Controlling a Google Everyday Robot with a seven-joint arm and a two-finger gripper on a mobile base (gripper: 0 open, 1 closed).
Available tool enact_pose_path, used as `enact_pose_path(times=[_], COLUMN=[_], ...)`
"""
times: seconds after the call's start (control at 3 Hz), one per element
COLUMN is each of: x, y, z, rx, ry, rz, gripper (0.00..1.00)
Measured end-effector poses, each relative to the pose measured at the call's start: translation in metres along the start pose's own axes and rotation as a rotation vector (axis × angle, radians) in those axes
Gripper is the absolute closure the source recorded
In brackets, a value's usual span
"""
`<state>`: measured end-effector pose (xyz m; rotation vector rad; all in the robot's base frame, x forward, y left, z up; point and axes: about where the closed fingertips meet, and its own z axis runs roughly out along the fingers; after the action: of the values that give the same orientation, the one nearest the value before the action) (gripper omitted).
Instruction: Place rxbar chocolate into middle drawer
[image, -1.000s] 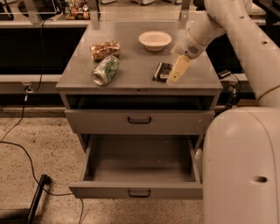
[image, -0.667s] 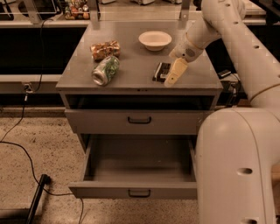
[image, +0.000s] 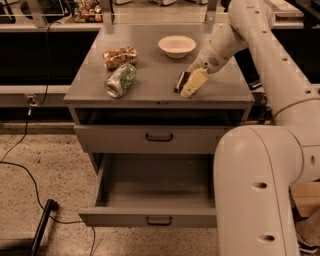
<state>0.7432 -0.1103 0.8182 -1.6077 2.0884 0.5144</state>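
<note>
Gripper (image: 193, 83) perhaps nearer rxbar chocolate (image: 178, 82) than before

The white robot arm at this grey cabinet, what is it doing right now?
The robot's gripper is down on the grey cabinet top, right at the small flat black-wrapped snack bar, which appears to lie on the surface. The wide grey metal bottom drawer is pulled open; the bar is not in it yet. A green can on its side, a tan crinkly packet and a white bowl sit further off.
</note>
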Motion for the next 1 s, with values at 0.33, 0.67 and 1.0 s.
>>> enact_pose_path(times=[0.33, 0.67, 1.0], x=[-0.0037, -0.0061, -0.0065], y=[0.0003, 0.0005, 0.0006], z=[0.0030, -0.0005, -0.0013], rx=[-0.014, -0.014, -0.015], ry=[-0.014, -0.015, -0.015], rz=[0.005, 0.005, 0.006], gripper=[0.53, 0.78, 0.99])
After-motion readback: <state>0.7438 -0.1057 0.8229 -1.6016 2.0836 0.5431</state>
